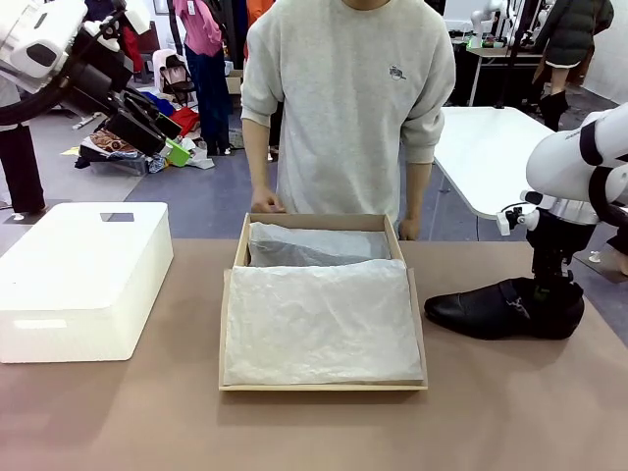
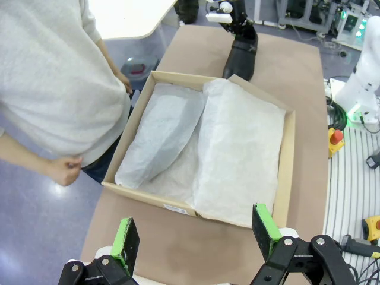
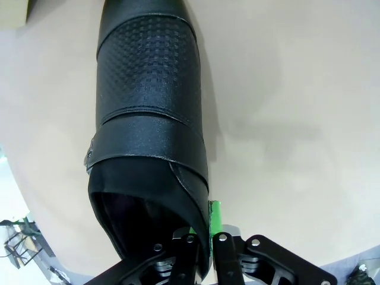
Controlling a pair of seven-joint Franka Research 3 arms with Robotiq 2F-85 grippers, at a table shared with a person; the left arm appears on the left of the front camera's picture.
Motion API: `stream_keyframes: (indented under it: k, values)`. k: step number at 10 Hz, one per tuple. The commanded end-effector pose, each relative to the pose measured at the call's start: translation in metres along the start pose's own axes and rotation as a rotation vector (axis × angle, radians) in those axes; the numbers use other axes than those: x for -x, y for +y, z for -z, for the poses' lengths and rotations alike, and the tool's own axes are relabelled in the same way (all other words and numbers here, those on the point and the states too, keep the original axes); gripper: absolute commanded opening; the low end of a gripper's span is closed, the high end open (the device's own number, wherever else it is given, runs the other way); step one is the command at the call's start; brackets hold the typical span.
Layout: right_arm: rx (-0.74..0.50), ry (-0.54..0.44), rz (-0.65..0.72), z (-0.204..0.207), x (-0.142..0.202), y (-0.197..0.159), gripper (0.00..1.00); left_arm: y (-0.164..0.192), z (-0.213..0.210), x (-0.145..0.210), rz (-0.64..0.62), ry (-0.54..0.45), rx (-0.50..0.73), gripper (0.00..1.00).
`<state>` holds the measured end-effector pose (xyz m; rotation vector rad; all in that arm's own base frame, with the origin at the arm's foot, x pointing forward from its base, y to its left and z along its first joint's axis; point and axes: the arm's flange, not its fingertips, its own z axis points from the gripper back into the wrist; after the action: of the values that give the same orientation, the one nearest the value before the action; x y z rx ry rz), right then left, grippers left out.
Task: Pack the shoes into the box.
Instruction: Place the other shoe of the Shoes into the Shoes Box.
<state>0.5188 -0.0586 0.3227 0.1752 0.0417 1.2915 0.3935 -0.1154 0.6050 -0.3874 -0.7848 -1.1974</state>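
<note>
Black shoe [image 1: 481, 312] clamped in right end effector [image 3: 205, 242] beside box [image 1: 238, 257]; left end effector [image 2: 196, 229] agape.

I hold my tool [image 2: 196, 234] above the bench [image 2: 297, 65], its green pads [image 2: 126, 237] wide apart. Under it lies the box [image 2: 286, 172], open and lined with white paper [image 2: 237, 142]. Just past its far end one black shoe [image 2: 240, 56] lies on the bench, the other tool [image 2: 236, 24] at its heel. A person [image 2: 47, 77] stands beside the box.
</note>
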Motion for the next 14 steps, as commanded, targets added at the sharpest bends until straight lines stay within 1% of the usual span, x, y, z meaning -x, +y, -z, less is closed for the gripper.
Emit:
stream_keyframes:
  k: [1, 3, 4, 6, 8, 11, 13, 14]
  values:
    - [-0.008, -0.009, 0.028, -0.004, -0.003, -0.004, 0.0, 0.001, -0.001, 0.0, 0.002, -0.02, 0.009, 1.0]
    - [-0.017, 0.005, 0.066, -0.015, -0.003, -0.007, 0.0, 0.001, -0.001, 0.0, 0.002, -0.02, 0.009, 1.0]
    - [-0.004, 0.007, 0.107, -0.031, -0.005, -0.01, 0.0, 0.001, -0.001, 0.0, 0.002, -0.02, 0.009, 1.0]
    - [0.032, 0.024, 0.19, -0.078, -0.014, -0.018, 0.0, 0.001, -0.001, 0.0, 0.002, -0.02, 0.009, 1.0]
    - [0.01, 0.034, 0.299, -0.126, -0.027, -0.024, 0.0, 0.001, -0.001, 0.0, 0.002, -0.02, 0.009, 1.0]
    - [0.082, 0.073, 0.529, -0.172, -0.052, -0.022, 0.0, 0.001, -0.001, 0.0, 0.002, -0.02, 0.009, 1.0]
    - [0.076, 0.031, 0.601, -0.186, -0.073, -0.017, 0.0, 0.001, -0.001, 0.0, 0.002, -0.02, 0.009, 1.0]
    - [0.089, -0.003, 0.637, -0.19, -0.077, -0.014, 0.0, 0.001, -0.001, 0.0, 0.002, -0.02, 0.009, 1.0]
